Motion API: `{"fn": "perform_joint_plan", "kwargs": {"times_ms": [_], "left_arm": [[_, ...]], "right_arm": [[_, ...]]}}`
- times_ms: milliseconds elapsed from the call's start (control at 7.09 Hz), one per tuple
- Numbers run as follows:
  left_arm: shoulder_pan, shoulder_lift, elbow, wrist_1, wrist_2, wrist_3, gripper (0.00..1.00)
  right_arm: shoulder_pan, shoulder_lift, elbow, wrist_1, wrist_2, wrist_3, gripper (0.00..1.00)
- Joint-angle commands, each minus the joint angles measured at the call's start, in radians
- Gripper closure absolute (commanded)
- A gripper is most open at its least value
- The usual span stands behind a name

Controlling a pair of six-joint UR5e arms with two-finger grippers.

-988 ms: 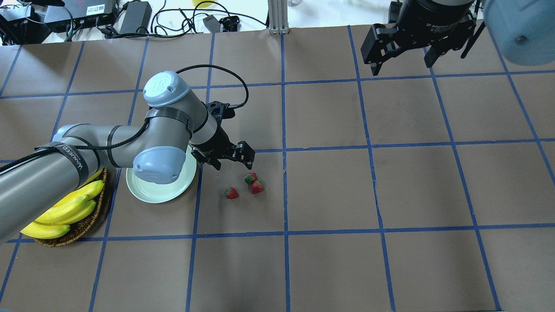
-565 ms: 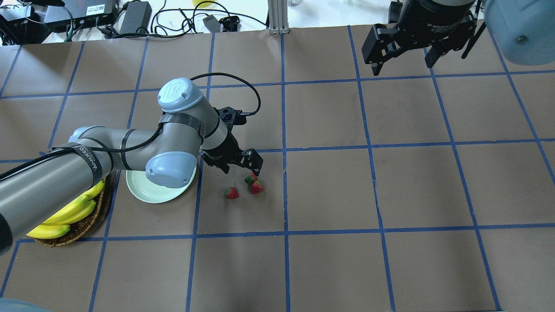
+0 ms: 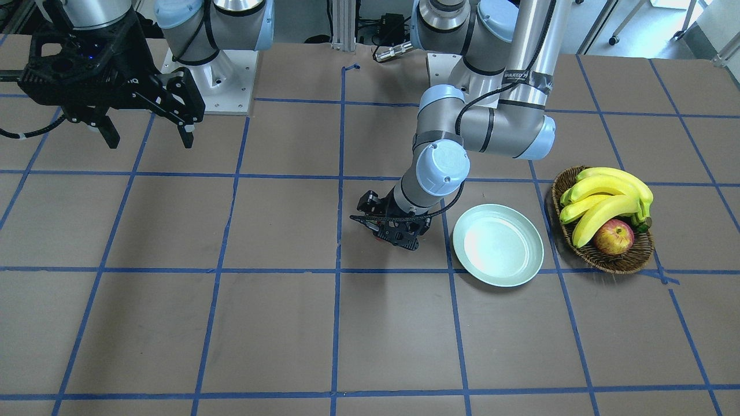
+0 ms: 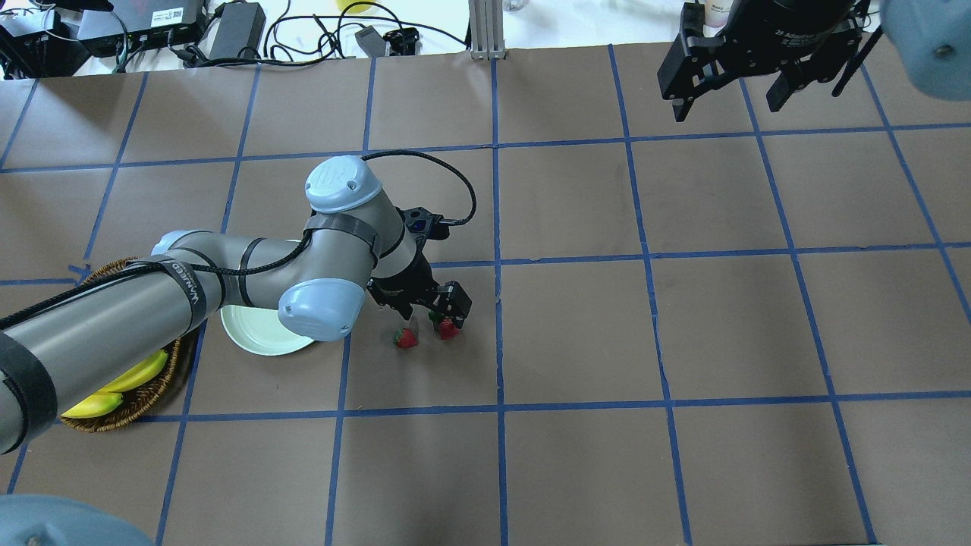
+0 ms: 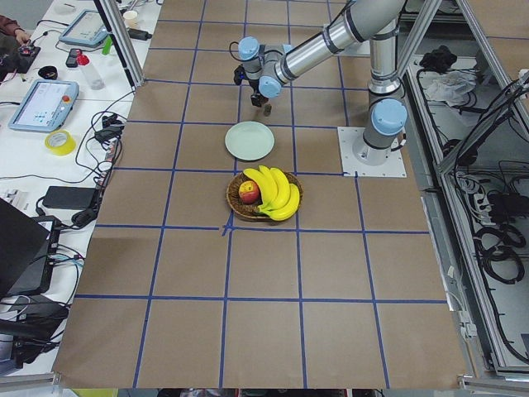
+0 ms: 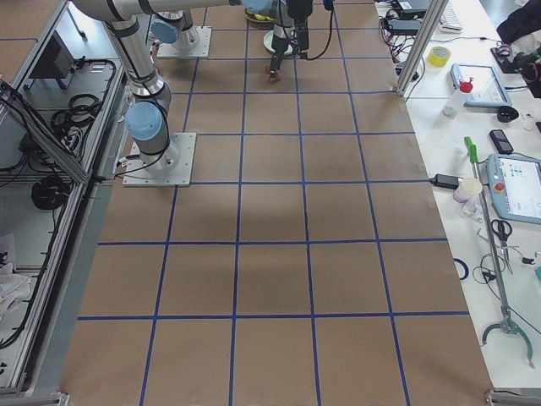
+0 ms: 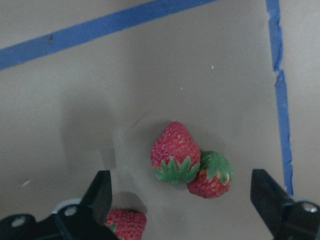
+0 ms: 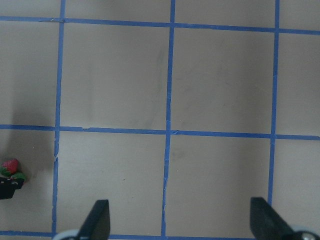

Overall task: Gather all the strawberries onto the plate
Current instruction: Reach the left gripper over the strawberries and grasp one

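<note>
Three small red strawberries lie on the brown table. Two touch each other (image 7: 175, 150) (image 7: 212, 176), and the third (image 7: 125, 222) lies apart by the left finger. In the overhead view the single one (image 4: 406, 338) is clear, while the pair (image 4: 447, 328) is partly covered. My left gripper (image 4: 436, 315) is open and low over the pair, with its jaws on either side of them and holding nothing (image 7: 182, 205). The mint-green plate (image 4: 258, 337) sits to its left, partly under the arm, and looks empty in the front view (image 3: 498, 244). My right gripper (image 4: 727, 102) is open and empty, high at the far right.
A wicker basket (image 3: 604, 263) with bananas (image 3: 601, 199) and an apple (image 3: 614, 237) stands to the left of the plate. Cables and power supplies (image 4: 235, 30) lie past the table's far edge. Blue tape lines grid the table.
My left gripper has moved right and down, from beside the plate to over the pair of strawberries. My right gripper has shifted slightly farther away. The strawberries have not moved.
</note>
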Motion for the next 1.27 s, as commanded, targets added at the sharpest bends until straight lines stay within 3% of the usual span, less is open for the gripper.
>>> {"fn": "perform_joint_plan", "kwargs": {"times_ms": [0,141,423,565,988,1129], "left_arm": [[-0.001,-0.012,0.0,0.012,0.003,0.0,0.16],[-0.001,-0.015,0.0,0.012,0.003,0.0,0.35],[-0.001,-0.014,0.016,0.014,0.0,0.0,0.89],[-0.001,-0.012,0.032,0.012,-0.002,0.003,1.0],[0.004,0.012,0.08,-0.012,0.001,-0.004,1.0],[0.015,0.025,0.133,-0.093,0.006,-0.01,1.0]], "right_arm": [[-0.001,-0.002,0.001,0.003,0.045,-0.005,0.0],[-0.002,-0.002,0.001,0.001,0.039,-0.005,0.0],[-0.002,-0.002,0.001,0.003,0.031,-0.004,0.0],[0.002,-0.005,0.003,0.001,0.029,0.01,0.0],[0.003,-0.011,0.015,0.004,0.012,0.03,0.0],[0.003,-0.02,0.017,0.006,0.0,0.048,0.0]]}}
